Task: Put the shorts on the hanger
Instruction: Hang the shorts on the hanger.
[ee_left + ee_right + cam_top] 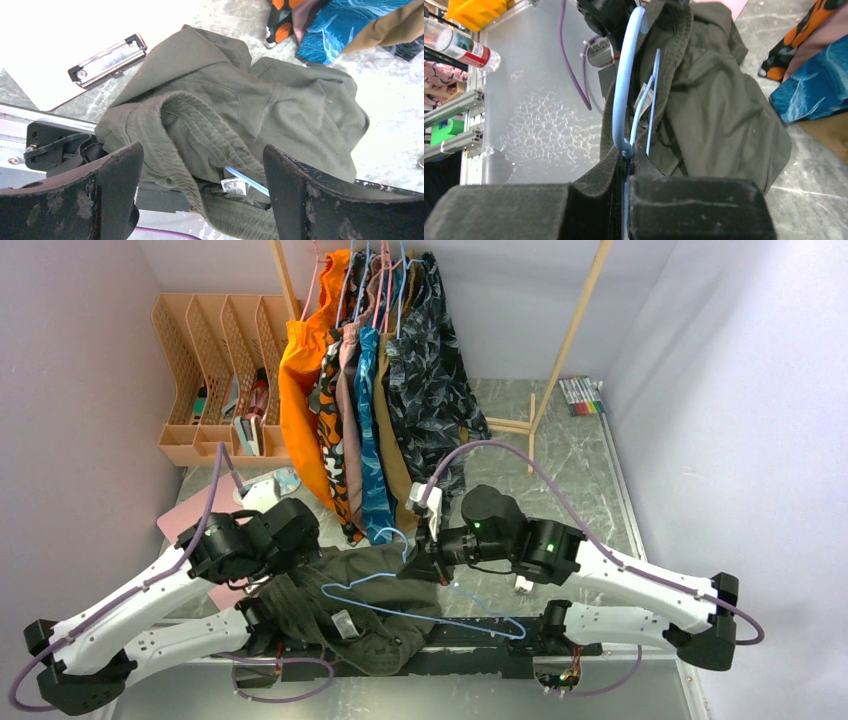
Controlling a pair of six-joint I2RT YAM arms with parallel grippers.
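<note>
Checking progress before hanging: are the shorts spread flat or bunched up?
Bunched up. The shorts lie crumpled in overlapping folds, their waistband curled over, with the hanger held above it.

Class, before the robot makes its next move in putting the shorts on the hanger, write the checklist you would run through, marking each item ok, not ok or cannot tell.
1. Right pincer clamped on the hanger at the base of its hook: ok.
2. Left pincer open above the shorts: ok.
3. Waistband lined up between the left fingers, not gripped: ok.
4. One hanger arm under the waistband: not ok, the blue bar shows above it.
5. Both hanger ends inside the shorts: not ok, both ends are bare.
6. Right pincer free of pinched fabric: cannot tell.
</note>
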